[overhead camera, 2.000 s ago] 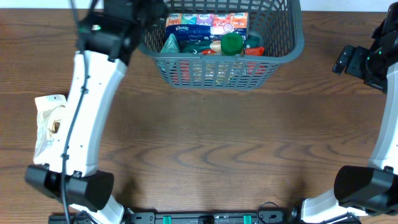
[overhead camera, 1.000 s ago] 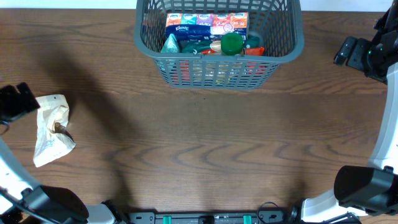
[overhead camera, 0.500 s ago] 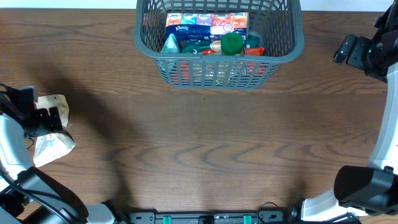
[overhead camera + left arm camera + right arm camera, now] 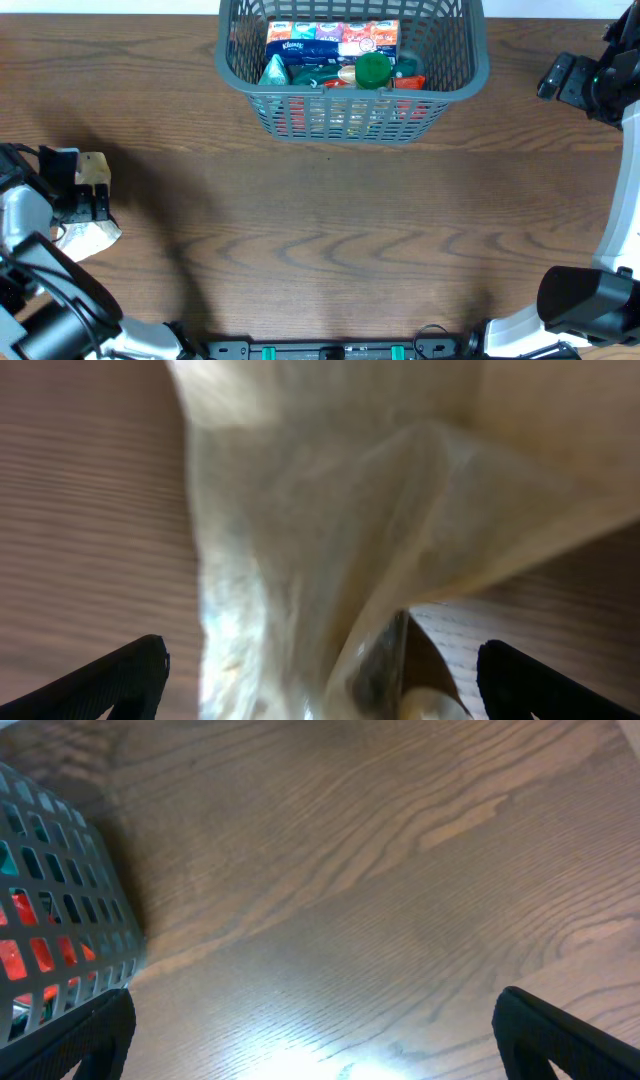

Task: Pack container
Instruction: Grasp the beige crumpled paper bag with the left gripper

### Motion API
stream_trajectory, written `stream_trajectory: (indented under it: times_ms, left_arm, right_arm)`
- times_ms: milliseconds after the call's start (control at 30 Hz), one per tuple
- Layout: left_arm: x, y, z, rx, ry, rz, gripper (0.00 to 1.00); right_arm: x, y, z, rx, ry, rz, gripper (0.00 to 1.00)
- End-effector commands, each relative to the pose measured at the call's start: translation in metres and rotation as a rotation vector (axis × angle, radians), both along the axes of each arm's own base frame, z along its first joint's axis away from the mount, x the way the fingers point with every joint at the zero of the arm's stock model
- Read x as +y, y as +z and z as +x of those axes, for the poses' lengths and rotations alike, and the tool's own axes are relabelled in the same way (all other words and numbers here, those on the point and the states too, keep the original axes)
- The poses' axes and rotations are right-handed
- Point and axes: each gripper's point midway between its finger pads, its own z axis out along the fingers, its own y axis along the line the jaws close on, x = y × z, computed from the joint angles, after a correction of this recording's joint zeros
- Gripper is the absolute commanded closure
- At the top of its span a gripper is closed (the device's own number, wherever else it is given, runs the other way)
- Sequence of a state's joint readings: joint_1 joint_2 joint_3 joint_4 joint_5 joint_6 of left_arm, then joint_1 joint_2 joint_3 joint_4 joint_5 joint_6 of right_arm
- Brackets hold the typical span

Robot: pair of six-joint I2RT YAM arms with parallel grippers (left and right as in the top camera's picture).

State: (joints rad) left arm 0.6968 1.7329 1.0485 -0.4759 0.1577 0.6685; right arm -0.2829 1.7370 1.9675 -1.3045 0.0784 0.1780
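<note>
Wood worktop point(image 4: 330, 230): one dark grey lattice container point(image 4: 352, 112) at 12 o'clock, holding one pack marked "Kleenex" point(image 4: 292, 46) and one green cap point(image 4: 372, 68). One crumpled cream bag point(image 4: 330, 510) at 9 o'clock, under the left pincer point(image 4: 325, 685), jaws spread wide. Right pincer point(image 4: 320, 1040) at 2 o'clock, agape, empty.

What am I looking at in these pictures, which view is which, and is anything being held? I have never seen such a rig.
Two robot arms sit at a brown wooden table. The overhead view looks down; the other two come from cameras on each wrist. At the far edge stands a dark grey slotted plastic basket, holding tissue packets and a round green cap. A crumpled cream plastic bag lies at the left. The left claw is open with the bag between its fingers, not closed on it. The right claw is open over bare wood beside the basket. Nothing is held.
</note>
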Motion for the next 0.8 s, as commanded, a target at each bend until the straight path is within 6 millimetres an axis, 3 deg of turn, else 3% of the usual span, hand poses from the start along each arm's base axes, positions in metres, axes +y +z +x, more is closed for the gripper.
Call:
stream_trajectory:
  times_ms: [0,333,567,633,767]
  left_arm:
    - [-0.004,-0.022,-0.002,0.037,-0.022,-0.031,0.01]
    - [-0.001,-0.044,0.002,0.051,-0.021,-0.045,0.01]
    - [-0.003,-0.046,0.000,0.056,0.007,-0.063,0.03]
    - [-0.004,-0.046,-0.001,0.056,0.023,-0.071,0.12]
    - [-0.006,-0.047,-0.003,0.066,0.043,-0.089,0.51]
  right_arm:
    - [-0.001,-0.003,0.000,0.009,-0.002,0.002,0.01]
    - [0.000,-0.005,-0.003,0.021,-0.014,0.013,0.01]
    - [0.000,-0.005,-0.005,0.028,-0.014,0.014,0.01]
    - [0.000,-0.005,-0.005,0.028,-0.014,0.014,0.01]
    - [0.000,-0.005,-0.005,0.028,-0.014,0.014,0.01]
